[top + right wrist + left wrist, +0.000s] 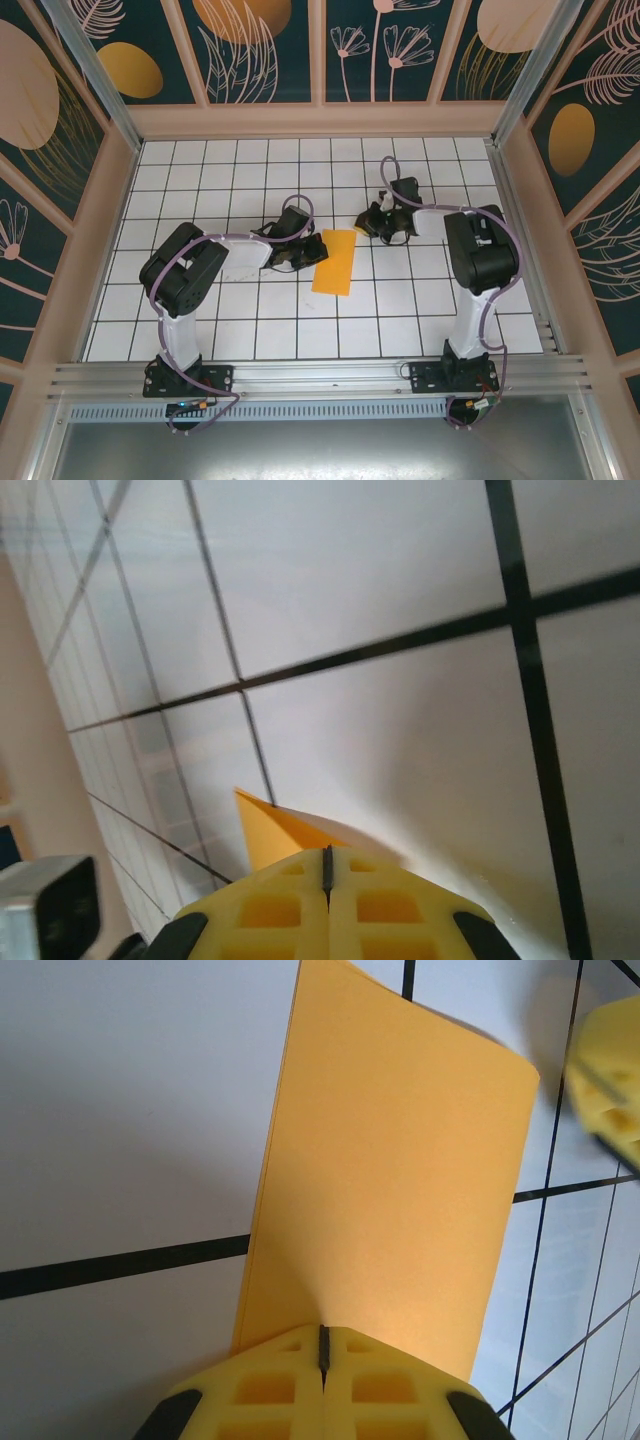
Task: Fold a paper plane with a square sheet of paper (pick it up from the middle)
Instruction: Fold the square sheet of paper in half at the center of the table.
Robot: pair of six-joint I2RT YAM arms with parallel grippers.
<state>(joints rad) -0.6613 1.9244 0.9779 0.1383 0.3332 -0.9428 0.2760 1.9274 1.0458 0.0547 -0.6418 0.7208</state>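
The square sheet of paper (335, 265) lies folded into a narrow orange-yellow rectangle in the middle of the white grid table (250, 330). My left gripper (308, 252) is at its left long edge. In the left wrist view the sheet (390, 1180) runs out from between the closed yellow jaws of that gripper (323, 1345). My right gripper (366, 228) is at the sheet's far right corner. Its jaws (327, 865) are shut, and a pointed orange corner (270, 830) sticks out just past them, lifted a little with a shadow beneath. The right gripper's yellow fingers (605, 1070) show blurred at the sheet's far end.
Wooden walls (110, 190) with dark leafy wallpaper enclose the table on three sides. An aluminium rail (320, 375) runs along the near edge and carries both arm bases. Open grid tiles surround the sheet in front and behind.
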